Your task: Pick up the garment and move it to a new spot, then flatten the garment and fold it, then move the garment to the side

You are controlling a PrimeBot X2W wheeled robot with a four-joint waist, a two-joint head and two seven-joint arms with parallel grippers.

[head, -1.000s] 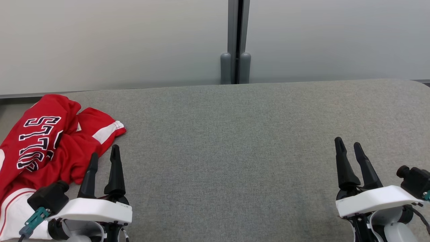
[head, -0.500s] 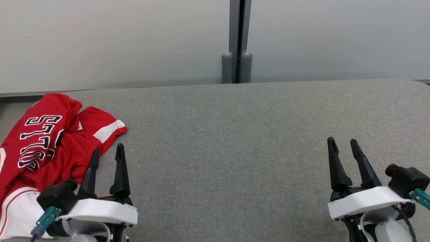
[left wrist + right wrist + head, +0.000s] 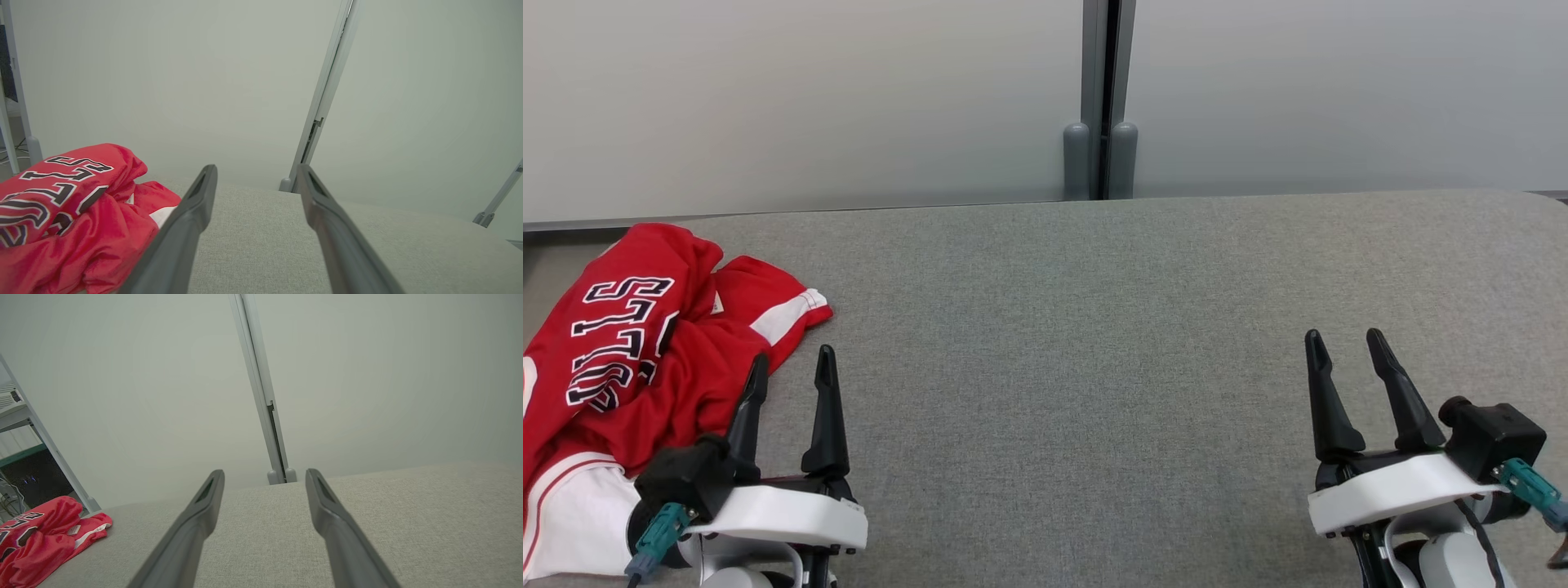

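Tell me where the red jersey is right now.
The crumpled red jersey with white trim lies at the left end of the grey fabric surface in the head view, just left of the open left gripper.

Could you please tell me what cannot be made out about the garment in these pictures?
Head view: the garment runs off the left edge, and the left wrist camera covers its lower part.
Its lettering folds into creases, so the word is incomplete.
Whether the left gripper touches the garment: its finger overlaps it.
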